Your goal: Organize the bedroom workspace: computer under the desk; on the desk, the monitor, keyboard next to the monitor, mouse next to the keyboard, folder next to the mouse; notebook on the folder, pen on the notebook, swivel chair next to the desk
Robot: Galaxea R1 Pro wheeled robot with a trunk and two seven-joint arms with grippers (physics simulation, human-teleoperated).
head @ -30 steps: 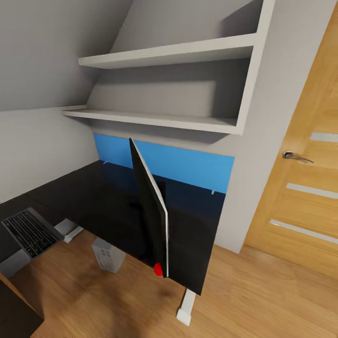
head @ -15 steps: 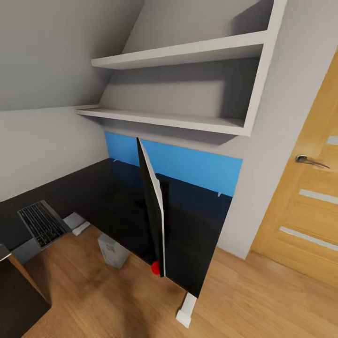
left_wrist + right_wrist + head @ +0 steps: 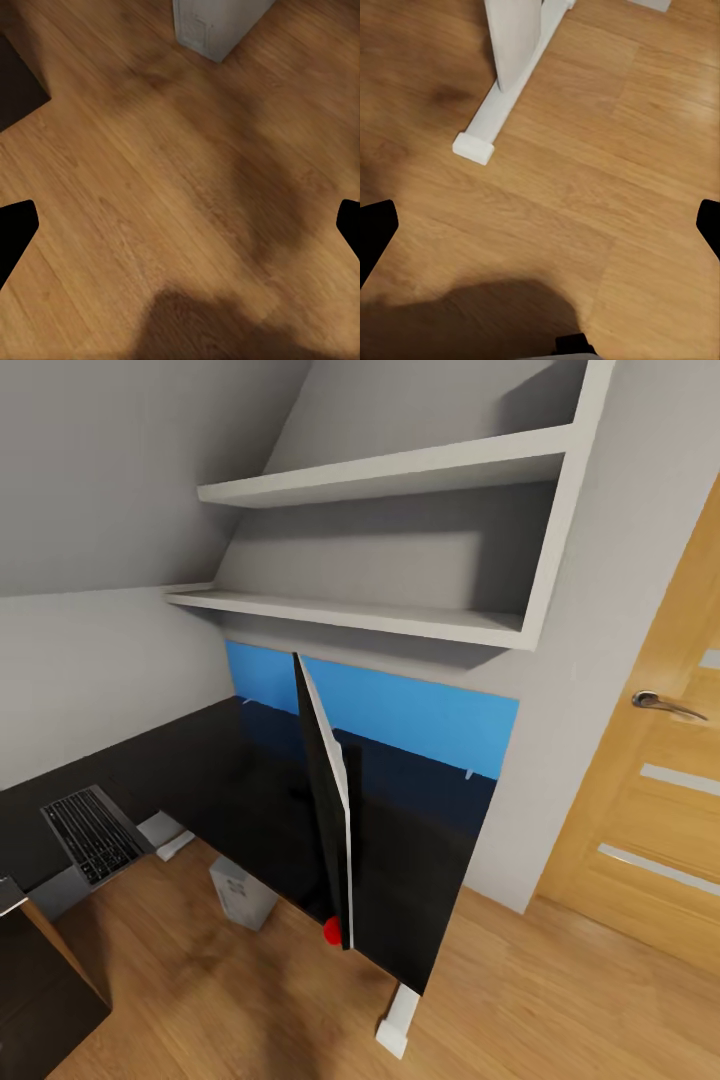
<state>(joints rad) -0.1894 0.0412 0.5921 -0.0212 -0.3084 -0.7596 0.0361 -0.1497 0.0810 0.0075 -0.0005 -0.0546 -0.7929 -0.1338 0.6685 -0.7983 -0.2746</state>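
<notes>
The monitor (image 3: 325, 800) stands edge-on on the glossy black desk (image 3: 220, 780), its red dot at the near lower corner. The keyboard (image 3: 92, 835) lies on the desk's left wing. Under the desk stands the silver-grey computer (image 3: 240, 893), whose base is also seen past the left gripper (image 3: 214, 26). My left gripper (image 3: 180, 229) hangs open over bare wooden floor. My right gripper (image 3: 540, 229) is open too, above the floor near the desk's white pedestal leg (image 3: 514, 52). The mouse, folder, notebook, pen and swivel chair are out of view.
The blue back panel (image 3: 400, 715) lines the wall behind the desk, under two white shelves (image 3: 350, 615). An oak door (image 3: 650, 790) stands at the right. The black drawer unit (image 3: 40, 1000) is at the near left. The pedestal foot (image 3: 398, 1025) rests on the floor.
The head camera has turned a little to the left, so the whole scene sits further right in the picture. The monitor, keyboard and computer themselves have not moved.
</notes>
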